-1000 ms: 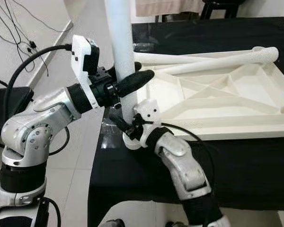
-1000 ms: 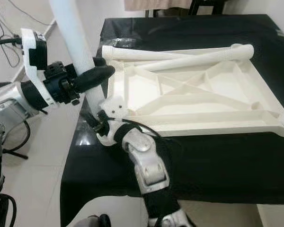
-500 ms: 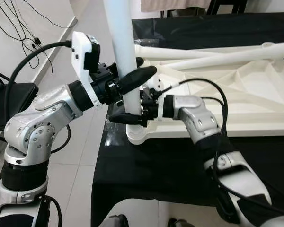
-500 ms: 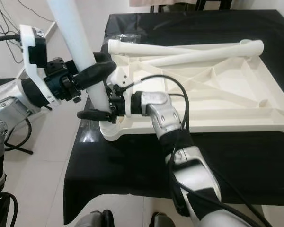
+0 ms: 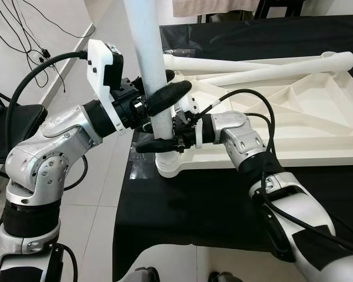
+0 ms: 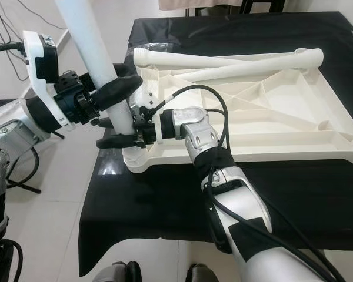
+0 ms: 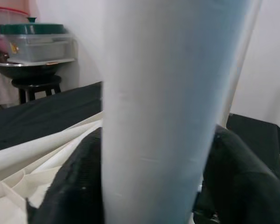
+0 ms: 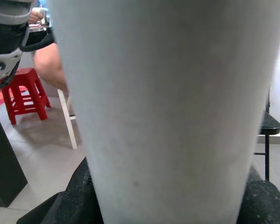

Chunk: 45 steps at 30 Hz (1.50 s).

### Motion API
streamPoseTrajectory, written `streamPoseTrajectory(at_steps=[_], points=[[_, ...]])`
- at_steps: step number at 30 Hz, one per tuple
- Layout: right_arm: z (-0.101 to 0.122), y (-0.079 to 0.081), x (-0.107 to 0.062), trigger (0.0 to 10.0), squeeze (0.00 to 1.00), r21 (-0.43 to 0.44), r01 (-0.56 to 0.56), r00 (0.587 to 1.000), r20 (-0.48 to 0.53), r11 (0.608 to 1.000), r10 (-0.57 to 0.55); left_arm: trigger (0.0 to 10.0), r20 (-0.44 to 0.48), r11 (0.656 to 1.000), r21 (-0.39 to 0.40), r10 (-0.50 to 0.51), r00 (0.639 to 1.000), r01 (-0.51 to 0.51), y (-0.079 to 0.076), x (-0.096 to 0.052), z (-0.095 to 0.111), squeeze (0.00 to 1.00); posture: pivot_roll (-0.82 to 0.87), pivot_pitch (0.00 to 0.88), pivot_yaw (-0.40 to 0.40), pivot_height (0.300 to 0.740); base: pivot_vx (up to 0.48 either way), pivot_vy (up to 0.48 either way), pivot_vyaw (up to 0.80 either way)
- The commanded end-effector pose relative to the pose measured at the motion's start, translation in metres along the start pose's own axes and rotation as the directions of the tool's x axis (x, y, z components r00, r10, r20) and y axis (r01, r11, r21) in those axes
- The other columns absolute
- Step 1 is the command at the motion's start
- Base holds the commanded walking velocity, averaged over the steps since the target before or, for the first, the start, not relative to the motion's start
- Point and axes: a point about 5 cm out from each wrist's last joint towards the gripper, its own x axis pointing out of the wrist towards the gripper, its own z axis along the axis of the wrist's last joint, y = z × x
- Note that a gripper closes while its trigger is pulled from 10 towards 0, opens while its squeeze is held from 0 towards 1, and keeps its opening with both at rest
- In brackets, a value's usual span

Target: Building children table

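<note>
Assembly is at the stage of seating a leg: the tall white plastic table leg (image 5: pixel 148 64) stands nearly upright in the round corner socket (image 5: pixel 167 167) of the upturned white ribbed plastic tabletop (image 5: pixel 294 120), which lies on the black-draped bench (image 5: pixel 182 205) with that corner at the bench's left edge. Two more white tube legs (image 5: pixel 253 61) lie along the tabletop's far rim. The left gripper (image 5: pixel 162 94) is clamped on the standing leg partway up, its long black fingers (image 7: pixel 79 186) wrapped on both sides. What changed within the last second is the right arm: it was bent low under the corner, and now it reaches across from the tabletop side, so the right gripper (image 5: pixel 159 144) pinches the same leg just above the socket. With both grippers holding, the leg looks steadied for pushing or twisting home; the socket joint probably isn't fully seated, though I can't tell for certain
</note>
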Motion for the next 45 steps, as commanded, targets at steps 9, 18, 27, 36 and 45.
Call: streamPoseTrajectory(at_steps=[9, 18, 27, 36, 45], points=[[-0.04, 0.019, -0.007, 0.0, 0.0, 0.102, 0.358, 0.932, 0.019, 0.928, -0.361, 10.0, -0.063, 0.989, -0.051, 0.135, 0.989, -0.138, 0.008, -0.038, -0.014, 0.0, 0.01, 0.178, 0.067, 0.74, 0.0, 0.0, 0.0], [-0.082, 0.082, 0.014, 0.0, 0.0, 0.145, 0.829, 0.559, -0.234, 0.54, -0.796, 10.0, -0.143, 0.962, -0.036, 0.264, 0.954, -0.272, -0.006, -0.105, -0.01, 0.0, 0.03, 0.201, 0.075, 0.74, 0.0, 0.0, 0.0], [-0.068, 0.069, 0.01, 10.0, 1.0, 0.216, 0.808, 0.583, -0.163, 0.548, -0.796, 10.0, -0.342, 0.88, -0.005, 0.444, 0.828, -0.474, -0.036, -0.138, -0.067, 0.0, 0.06, 0.203, 0.059, 0.74, 0.0, 0.0, 0.0], [-0.041, 0.031, -0.008, 10.0, 0.0, 0.251, 0.527, 0.828, 0.064, 0.811, -0.558, 10.0, -0.413, 0.872, -0.073, 0.415, 0.811, -0.483, -0.072, -0.121, -0.116, 0.0, 0.07, 0.182, 0.051, 0.74, 0.0, 0.0, 0.0], [-0.04, 0.016, -0.011, 10.0, 0.0, 0.188, 0.186, 0.982, -0.022, 0.964, -0.186, 10.0, -0.399, 0.862, -0.001, 0.464, 0.791, -0.506, -0.082, -0.102, -0.145, 0.0, 0.09, 0.147, 0.025, 0.74, 0.0, 0.0, 0.0]])
